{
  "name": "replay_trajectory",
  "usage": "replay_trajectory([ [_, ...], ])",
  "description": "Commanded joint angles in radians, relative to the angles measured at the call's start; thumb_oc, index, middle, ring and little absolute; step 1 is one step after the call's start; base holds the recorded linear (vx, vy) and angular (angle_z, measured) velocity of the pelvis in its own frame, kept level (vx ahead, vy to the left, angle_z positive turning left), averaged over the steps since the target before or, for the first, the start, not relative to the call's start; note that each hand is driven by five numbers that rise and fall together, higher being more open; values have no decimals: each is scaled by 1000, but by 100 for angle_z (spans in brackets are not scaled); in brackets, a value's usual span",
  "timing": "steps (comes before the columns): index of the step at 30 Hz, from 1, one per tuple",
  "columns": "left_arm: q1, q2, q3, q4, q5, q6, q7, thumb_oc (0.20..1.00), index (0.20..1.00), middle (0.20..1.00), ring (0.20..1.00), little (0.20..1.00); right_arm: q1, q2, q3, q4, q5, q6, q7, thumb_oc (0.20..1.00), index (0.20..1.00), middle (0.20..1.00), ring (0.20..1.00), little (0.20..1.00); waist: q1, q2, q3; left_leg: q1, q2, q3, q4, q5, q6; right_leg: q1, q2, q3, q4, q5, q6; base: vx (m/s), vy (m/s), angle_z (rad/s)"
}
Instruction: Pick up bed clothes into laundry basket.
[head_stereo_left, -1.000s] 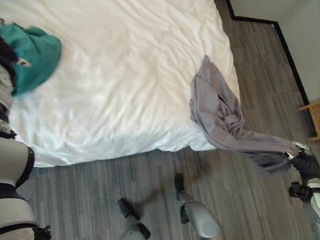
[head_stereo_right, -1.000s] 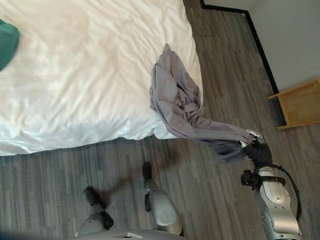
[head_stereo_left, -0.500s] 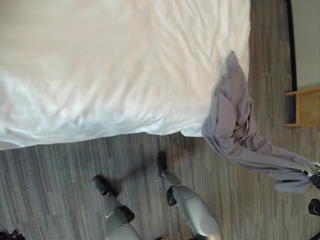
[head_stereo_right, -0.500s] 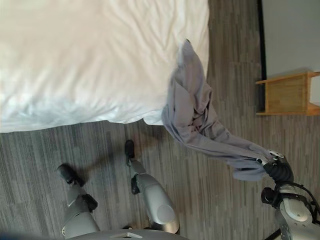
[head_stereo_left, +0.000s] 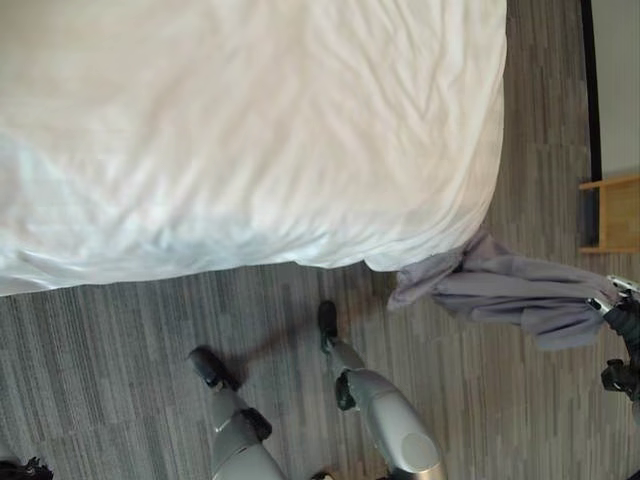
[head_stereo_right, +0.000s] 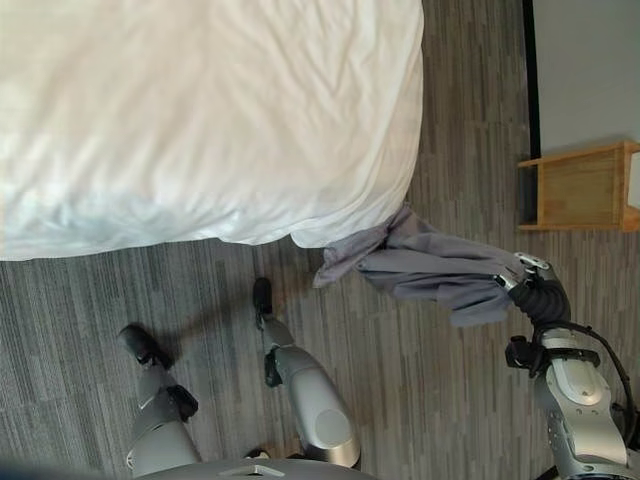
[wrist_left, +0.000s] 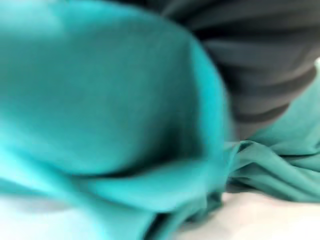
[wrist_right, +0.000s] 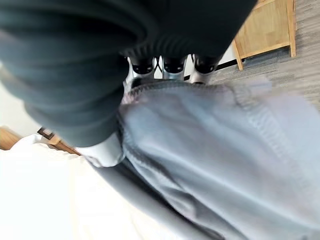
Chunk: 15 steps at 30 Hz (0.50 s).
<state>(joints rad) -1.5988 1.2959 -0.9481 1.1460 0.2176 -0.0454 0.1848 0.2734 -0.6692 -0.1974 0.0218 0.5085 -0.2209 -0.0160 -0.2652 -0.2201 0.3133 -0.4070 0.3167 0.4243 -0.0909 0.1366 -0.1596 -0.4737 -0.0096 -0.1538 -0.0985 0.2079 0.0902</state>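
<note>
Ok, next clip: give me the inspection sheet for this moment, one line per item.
Surface: bed under a rumpled white sheet; no clothes seen lying on it in the head views.
Job's things: grey garment hangs off the bed corner above the floor; teal garment against the left hand's cover, over white sheet. Laundry basket: nothing seen.
Clutter: nothing seen.
Hands: right hand curled on the grey garment's end; left hand's cover beside the teal garment.
Cables: nothing reported.
Surroundings: grey plank floor; wooden stand by the wall.
</note>
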Motion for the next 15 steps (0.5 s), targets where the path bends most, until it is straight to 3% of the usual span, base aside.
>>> replay_trajectory([
  [1, 265, -67, 360, -330, -244, -119, 54, 200, 200, 200, 200, 200, -29, 74, -91, 26, 16, -62, -47, 200, 200, 200, 200, 200, 23, 19, 26, 144, -5, -70, 4, -65, -28, 98, -86, -3, 41, -32, 159, 34, 22, 1],
  [3, 579, -137, 633, -559, -480, -178, 41, 200, 200, 200, 200, 200, -41, 87, -122, 62, 18, -66, -84, 200, 200, 200, 200, 200, 54, 54, 21, 187, -20, -79, 4, -78, -23, 143, -106, -11, 48, -44, 155, 49, 46, -3],
  [7, 988, -280, 852, -812, -644, -237, 2, 200, 200, 200, 200, 200, -130, 77, -157, 72, 14, -77, -153, 200, 200, 200, 200, 200, 81, 111, -7, 265, -61, -68, 4, -74, -5, 217, -144, -22, 59, -53, 139, -4, 61, 16],
  [8, 994, -280, 858, -815, -643, -236, 2, 200, 200, 200, 200, 200, -131, 75, -155, 72, 15, -77, -153, 200, 200, 200, 200, 200, 78, 112, -7, 266, -61, -68, 4, -74, -5, 219, -144, -23, 59, -53, 139, 92, 93, 10],
  [10, 1187, -421, 926, -956, -722, -255, -37, 200, 200, 200, 200, 200, -196, 93, -140, 17, 21, -95, -159, 200, 200, 200, 200, 200, 90, 142, -45, 338, -85, -61, 4, -90, 6, 285, -162, -22, 61, -75, 134, 112, 85, 13],
  [15, 1383, -616, 1006, -1130, -813, -273, -73, 200, 200, 200, 200, 200, -278, 96, -113, -111, 19, -114, -149, 200, 200, 200, 200, 200, 100, 170, -136, 428, -113, -57, 4, -105, 24, 377, -181, -14, 59, -99, 123, 45, 16, 4],
])
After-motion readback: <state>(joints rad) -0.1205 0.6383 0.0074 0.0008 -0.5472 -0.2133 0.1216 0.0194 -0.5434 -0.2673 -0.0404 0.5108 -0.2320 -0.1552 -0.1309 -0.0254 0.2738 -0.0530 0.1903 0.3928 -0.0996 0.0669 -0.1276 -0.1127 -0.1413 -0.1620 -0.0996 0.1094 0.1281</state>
